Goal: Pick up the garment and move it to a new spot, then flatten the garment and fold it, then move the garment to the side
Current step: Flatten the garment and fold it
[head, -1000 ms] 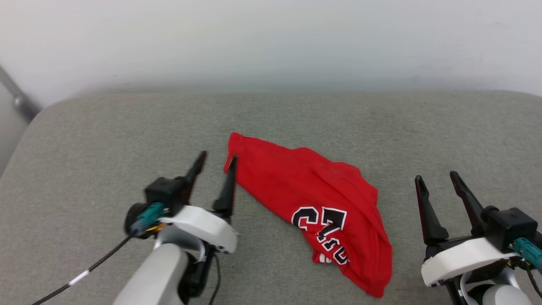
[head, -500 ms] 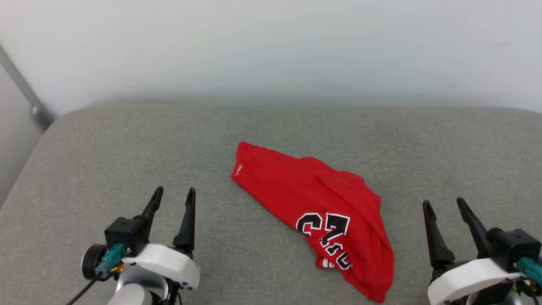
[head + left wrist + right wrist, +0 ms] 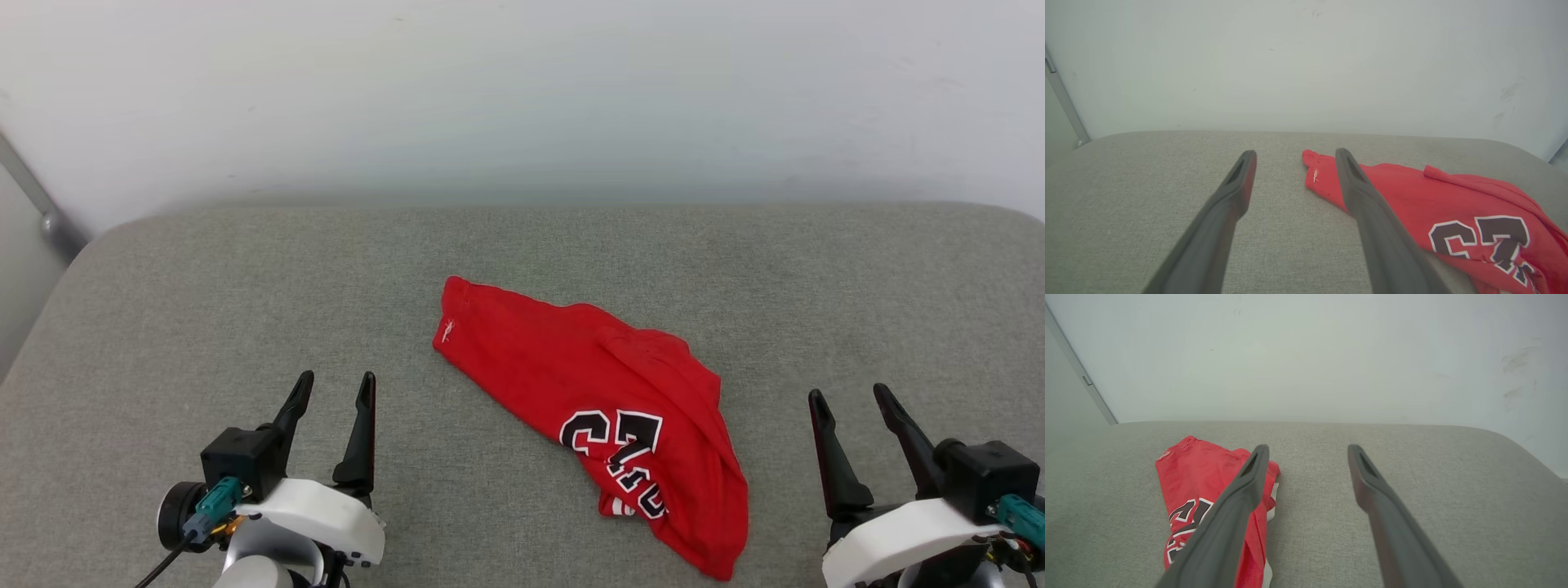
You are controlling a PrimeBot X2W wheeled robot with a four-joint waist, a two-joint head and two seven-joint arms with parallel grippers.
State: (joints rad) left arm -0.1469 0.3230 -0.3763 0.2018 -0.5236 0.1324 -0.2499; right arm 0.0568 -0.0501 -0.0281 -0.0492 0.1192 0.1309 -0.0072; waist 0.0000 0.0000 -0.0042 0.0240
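Observation:
The red garment point(image 3: 588, 400) lies folded into a long slanted bundle on the grey cushion, its black white-edged lettering showing near the lower right end. My left gripper point(image 3: 336, 384) stands open at the lower left, apart from the cloth, nothing between its fingers. In the left wrist view the garment point(image 3: 1453, 212) lies to the right of the open left gripper point(image 3: 1293, 156). My right gripper point(image 3: 849, 395) is open at the lower right, clear of the cloth. The right wrist view has the garment point(image 3: 1196, 477) left of the open right gripper point(image 3: 1308, 450), a bit of white trim at its edge.
The grey fabric cushion point(image 3: 245, 278) spreads wide on both sides of the garment. A pale wall point(image 3: 522, 98) rises behind its far edge. A grey metal bar point(image 3: 33, 196) slants down at the far left, past the cushion's rounded corner.
My left gripper drew back from the garment's upper left corner to the lower left. The head view shifted a little; the garment lies as before. The right gripper held its place.

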